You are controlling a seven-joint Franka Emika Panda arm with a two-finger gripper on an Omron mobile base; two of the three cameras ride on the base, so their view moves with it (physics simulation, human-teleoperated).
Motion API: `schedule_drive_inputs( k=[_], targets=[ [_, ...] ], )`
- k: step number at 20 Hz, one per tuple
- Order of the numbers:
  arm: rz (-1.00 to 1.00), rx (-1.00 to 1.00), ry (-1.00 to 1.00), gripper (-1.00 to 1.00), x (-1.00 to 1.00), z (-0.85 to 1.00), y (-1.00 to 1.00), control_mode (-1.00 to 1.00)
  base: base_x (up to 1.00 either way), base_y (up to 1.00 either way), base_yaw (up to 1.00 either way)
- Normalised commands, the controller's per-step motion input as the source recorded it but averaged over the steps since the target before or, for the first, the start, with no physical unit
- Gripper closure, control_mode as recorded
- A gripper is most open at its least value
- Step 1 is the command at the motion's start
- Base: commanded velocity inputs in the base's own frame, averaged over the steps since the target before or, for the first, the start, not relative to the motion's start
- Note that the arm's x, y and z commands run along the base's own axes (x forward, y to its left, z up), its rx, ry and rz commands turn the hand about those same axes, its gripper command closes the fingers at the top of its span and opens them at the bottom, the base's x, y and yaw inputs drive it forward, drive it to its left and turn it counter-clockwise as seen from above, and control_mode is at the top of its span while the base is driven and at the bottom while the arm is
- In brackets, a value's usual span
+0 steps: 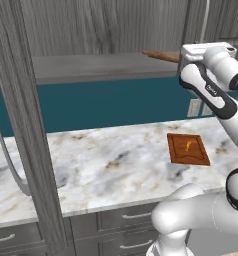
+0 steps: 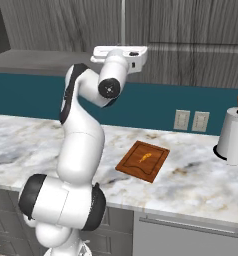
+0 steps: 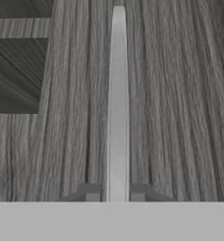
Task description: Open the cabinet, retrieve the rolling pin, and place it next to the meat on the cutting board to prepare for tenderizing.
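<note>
My gripper (image 3: 115,192) is shut on the long silver bar handle (image 3: 117,108) of the cabinet's right door (image 3: 175,94), one dark fingertip on each side of the bar. The handle (image 2: 123,22) rises above my hand in the right base view. The cabinet's left door (image 1: 26,125) stands swung open. On the grey shelf (image 1: 91,65) inside lies the brown rolling pin (image 1: 161,56), its right end hidden behind my hand. The reddish-brown cutting board (image 1: 188,149) (image 2: 143,161) lies on the counter below, with the small orange-yellow meat (image 1: 188,146) (image 2: 144,158) on it.
The marble counter (image 1: 106,160) stretches left of the board. A paper towel roll (image 2: 234,135) stands at the right, beside two wall outlets (image 2: 191,120). Grey drawers (image 1: 126,220) run under the counter edge. The open door's handle (image 1: 6,155) hangs over the counter at the left.
</note>
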Motion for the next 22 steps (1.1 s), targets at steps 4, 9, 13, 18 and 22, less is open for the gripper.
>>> schedule_drive_inputs(
  k=[4, 9, 13, 18, 22],
  targets=[
    [0.00, -0.09, 0.00, 1.00, 0.03, -0.03, 0.49, -1.00, 0.00, 0.00, 0.00],
    [0.00, -0.01, 0.01, 1.00, 0.01, -0.01, 0.03, -1.00, 0.00, 0.00, 0.00],
    [0.00, -0.01, -0.02, 1.00, -0.25, -0.08, 0.00, -1.00, 0.00, 0.00, 0.00],
    [0.00, -0.04, -0.04, 1.00, -0.67, -0.15, 0.00, -1.00, 0.00, 0.00, 0.00],
    [0.00, -0.02, 0.00, 1.00, -0.83, -0.13, 0.00, -1.00, 0.00, 0.00, 0.00]
  ],
)
